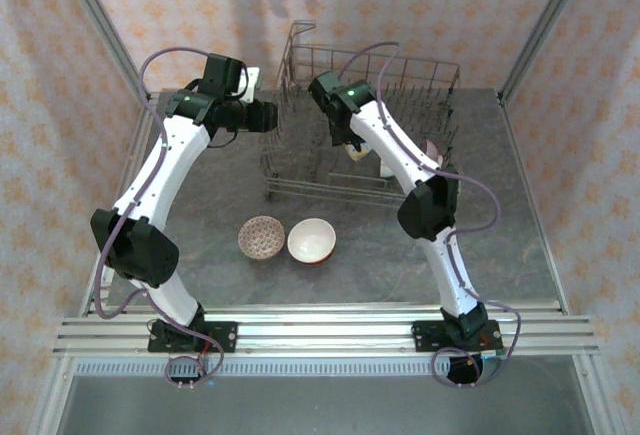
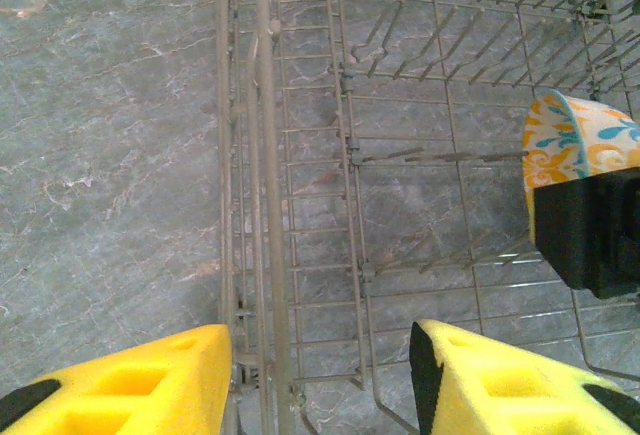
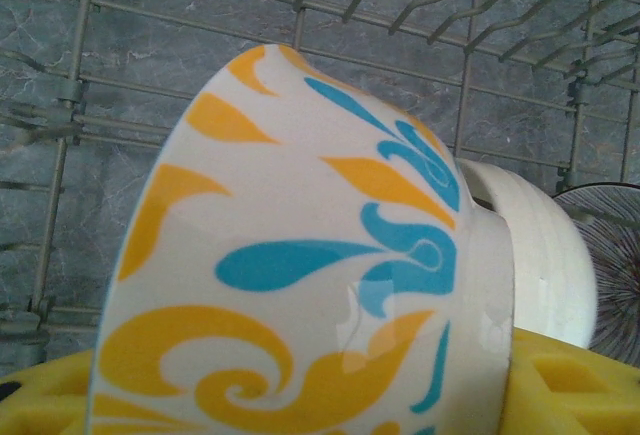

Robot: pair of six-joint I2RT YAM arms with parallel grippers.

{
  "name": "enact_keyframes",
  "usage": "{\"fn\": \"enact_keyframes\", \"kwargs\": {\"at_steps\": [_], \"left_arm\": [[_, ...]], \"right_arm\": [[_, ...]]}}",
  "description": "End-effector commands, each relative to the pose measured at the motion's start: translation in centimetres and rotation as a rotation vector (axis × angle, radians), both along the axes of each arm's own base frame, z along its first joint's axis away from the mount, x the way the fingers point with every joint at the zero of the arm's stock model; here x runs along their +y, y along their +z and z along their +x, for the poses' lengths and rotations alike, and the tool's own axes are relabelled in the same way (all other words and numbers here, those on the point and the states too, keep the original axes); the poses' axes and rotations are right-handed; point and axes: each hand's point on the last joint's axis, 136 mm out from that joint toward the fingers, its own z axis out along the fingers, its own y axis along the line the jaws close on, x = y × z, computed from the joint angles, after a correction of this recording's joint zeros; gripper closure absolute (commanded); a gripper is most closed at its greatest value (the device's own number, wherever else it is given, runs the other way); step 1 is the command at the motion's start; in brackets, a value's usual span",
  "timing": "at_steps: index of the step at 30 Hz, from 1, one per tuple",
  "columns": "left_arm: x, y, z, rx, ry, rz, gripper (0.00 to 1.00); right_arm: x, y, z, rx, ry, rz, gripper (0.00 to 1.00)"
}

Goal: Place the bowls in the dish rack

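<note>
Bowl [image 3: 300, 235] sits tight in the right gripper [image 3: 300, 410]; it should slide on edge between tines [image 2: 440, 156] under the fingers [image 3: 570, 385]. Left gripper [image 2: 320, 380] hovers half open beside the rack [image 2: 262, 155] wall.

The dish rack [image 2: 262, 155] is thin grey metal wire, dull and matt. The desk [image 2: 100, 155] looks like smooth grey marbled stone. The floral bowl [image 3: 300, 275] is glazed ceramic, glossy with soft reflections. The left gripper [image 2: 320, 355] has fingers [image 2: 130, 385] of matt yellow plastic.

Peach-patterned walls [image 1: 40, 105], grey marbled tabletop [image 1: 505, 225]
</note>
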Motion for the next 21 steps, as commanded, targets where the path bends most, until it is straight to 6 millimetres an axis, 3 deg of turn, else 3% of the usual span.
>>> {"fn": "enact_keyframes", "kwargs": {"at_steps": [1,9,21], "left_arm": [[0.1,-0.7,-0.3,0.026,-0.026,0.010,0.48],[0.2,-1.5,-0.2,0.039,-0.028,0.005,0.48],[0.6,-2.5,-0.1,0.054,-0.024,0.005,0.49]], "right_arm": [[-0.9,-0.1,0.3,-0.027,-0.056,-0.047,0.48],[-0.5,-0.7,1.0,-0.055,-0.114,-0.011,0.50],[0.4,-3.4,0.7,0.003,-0.158,0.055,0.49]]}}
